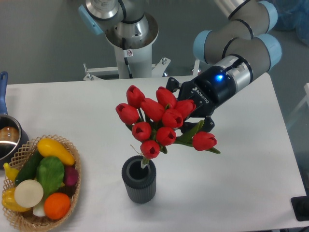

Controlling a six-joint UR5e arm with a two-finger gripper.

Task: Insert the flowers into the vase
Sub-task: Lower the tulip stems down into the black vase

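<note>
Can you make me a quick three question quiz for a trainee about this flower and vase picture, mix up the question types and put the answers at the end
1. True or false: the flowers lie flat on the table.
2. Where is the wicker basket relative to the vase in the picture? A) left of it B) right of it C) behind it
3. Fill in: the stem end reaches down to the vase's ____.

Key
1. False. The gripper holds the bunch up above the vase, tilted.
2. A. The basket sits at the left edge, near the steel pot.
3. Mouth (opening). Whether the stem is already inside cannot be told for sure.
</note>
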